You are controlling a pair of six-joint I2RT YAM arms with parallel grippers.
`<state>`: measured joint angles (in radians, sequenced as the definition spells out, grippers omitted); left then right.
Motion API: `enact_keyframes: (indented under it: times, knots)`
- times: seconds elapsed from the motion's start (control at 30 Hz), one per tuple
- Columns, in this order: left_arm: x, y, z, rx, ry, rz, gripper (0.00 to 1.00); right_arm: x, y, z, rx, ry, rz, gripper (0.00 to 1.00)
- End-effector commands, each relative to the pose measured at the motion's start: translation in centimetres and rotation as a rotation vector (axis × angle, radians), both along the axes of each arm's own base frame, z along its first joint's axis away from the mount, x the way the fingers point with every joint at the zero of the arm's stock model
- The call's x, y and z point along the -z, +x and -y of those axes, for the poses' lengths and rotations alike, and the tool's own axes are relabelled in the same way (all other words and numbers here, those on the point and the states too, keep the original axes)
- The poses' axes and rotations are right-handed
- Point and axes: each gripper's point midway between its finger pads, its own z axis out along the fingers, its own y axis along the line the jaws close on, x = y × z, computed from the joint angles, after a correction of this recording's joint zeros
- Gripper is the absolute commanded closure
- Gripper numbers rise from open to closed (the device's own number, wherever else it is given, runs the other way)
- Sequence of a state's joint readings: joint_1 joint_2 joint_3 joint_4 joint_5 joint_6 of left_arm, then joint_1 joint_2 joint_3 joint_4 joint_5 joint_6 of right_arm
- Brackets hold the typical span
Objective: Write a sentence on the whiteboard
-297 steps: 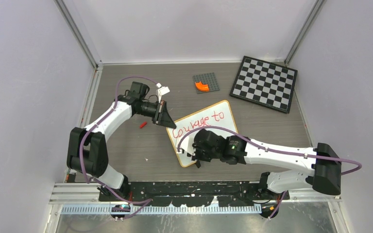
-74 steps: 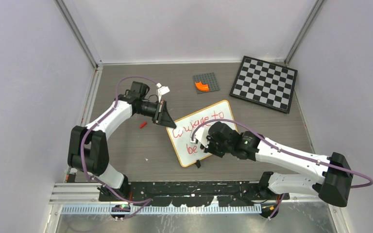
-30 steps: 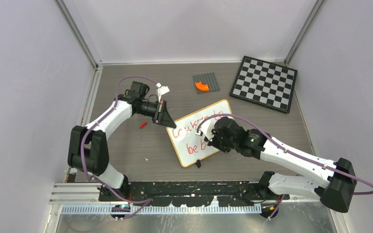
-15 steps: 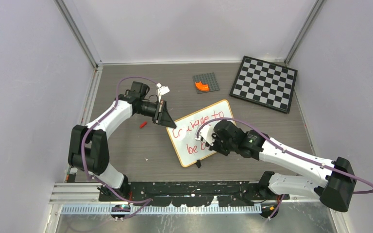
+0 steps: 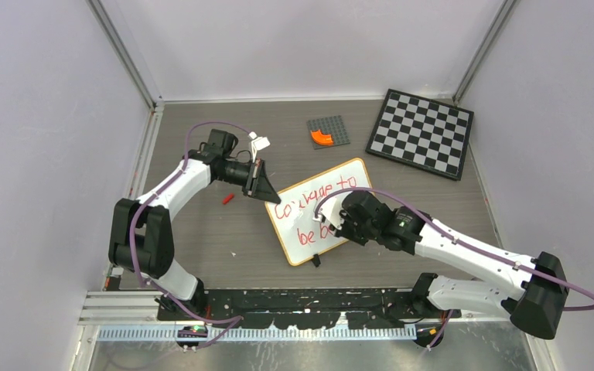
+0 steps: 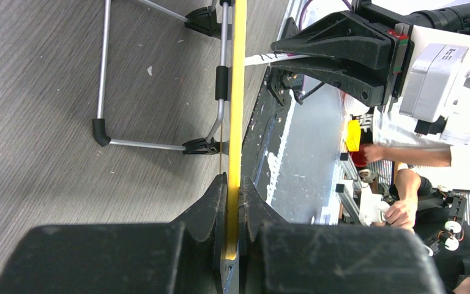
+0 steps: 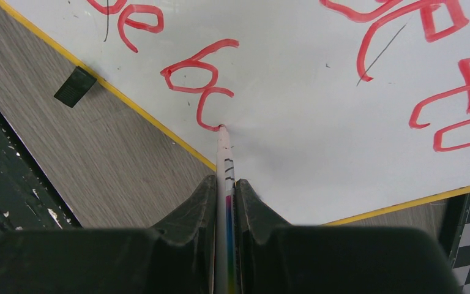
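Pressing its tip against the whiteboard (image 5: 286, 232), a white marker (image 7: 224, 153) sits pinched between the closed fingers of the right gripper (image 7: 225, 190). The tip touches the end of a red stroke after "be", low on the board. The sentence (image 5: 313, 197) so far reads "Courage to" on the upper line. The lower line begins with "be" and a partly drawn "bo" (image 7: 199, 76).

The whiteboard lies skewed near the middle of the grey wood-grain table (image 5: 201, 239). From above, the right arm's wrist covers the end of the lower line and the board's 4 o'clock corner. The left gripper (image 6: 232, 184) is clamped on the board's thin yellow-orange frame at its 10 o'clock corner. Its wrist camera sees the board edge-on, with a wire stand (image 6: 104, 79) on black feet at the back. One black foot (image 5: 315, 261) shows at the board's 6 o'clock edge.

A chequered board (image 5: 421, 133) lies at 2 o'clock on the table, well apart from the whiteboard. A grey studded plate (image 5: 339, 124) carrying an orange curved piece (image 5: 321, 137) lies at 12 o'clock. A small red piece (image 5: 228, 199) lies on the table at 9 o'clock of the whiteboard, just beside the left gripper.
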<state>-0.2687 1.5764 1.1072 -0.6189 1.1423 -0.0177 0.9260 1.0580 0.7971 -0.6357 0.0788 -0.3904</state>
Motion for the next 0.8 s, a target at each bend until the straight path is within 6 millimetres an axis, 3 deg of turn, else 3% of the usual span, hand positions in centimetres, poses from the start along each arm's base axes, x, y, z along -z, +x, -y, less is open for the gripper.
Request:
enact_keyframes:
  times: [0.0, 0.3, 0.5, 0.77]
  knots:
    - [2.7, 1.1, -0.5, -0.056, 0.116, -0.021, 1.00, -3.2, 2.5, -1.7, 0.038, 0.089, 0.105, 1.00]
    - [2.8, 1.1, -0.5, -0.054, 0.115, -0.021, 1.00, -3.7, 2.6, -3.0, 0.021, 0.123, 0.081, 1.00]
    - [2.8, 1.0, -0.6, -0.053, 0.115, -0.020, 1.00, -3.2, 1.2, -3.7, -0.014, 0.144, 0.026, 1.00]
    - [2.7, 1.0, -0.6, -0.051, 0.114, -0.017, 1.00, -5.6, 1.5, -2.1, 0.055, 0.222, 0.049, 1.00]
